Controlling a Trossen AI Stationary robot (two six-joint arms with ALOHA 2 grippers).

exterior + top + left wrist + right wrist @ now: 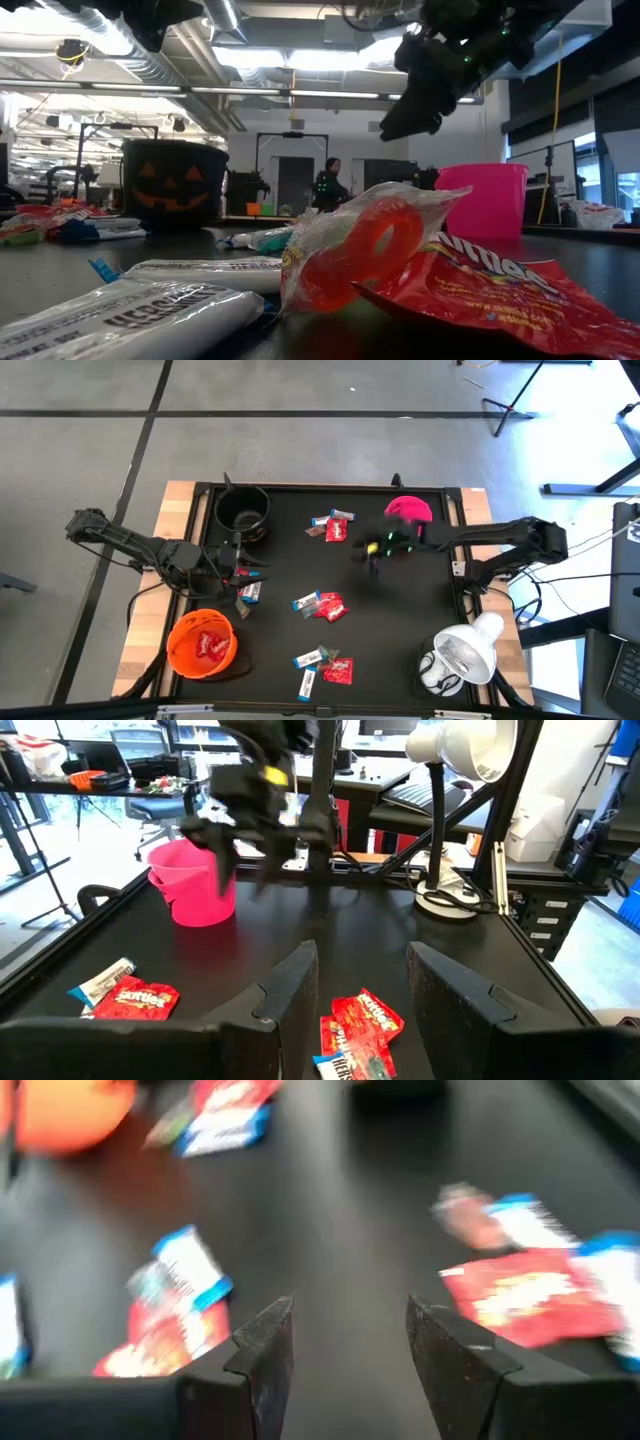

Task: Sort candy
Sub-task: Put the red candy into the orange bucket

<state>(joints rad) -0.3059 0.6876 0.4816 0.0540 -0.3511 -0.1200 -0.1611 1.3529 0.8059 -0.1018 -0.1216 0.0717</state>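
Candy in red and blue-and-white wrappers lies in clusters on the black table: one at the far middle (333,526), one in the middle (320,605), one near the near edge (325,666), and a piece by the left gripper (250,592). My left gripper (247,572) is open at the table's left, pointing right toward the middle cluster (362,1022). My right gripper (375,552) is open and hovers above the table near the pink bowl (408,511), over bare table between candy pieces (520,1292). It shows blurred in the left wrist view (255,795) and from below in the low view (430,70).
An orange bowl (203,643) holding red candy stands near the left front. A black pumpkin-faced bowl (243,510) is at the far left. A white lamp (462,655) stands at the near right corner. Bare table lies between the clusters. A person stands far off in the room (328,185).
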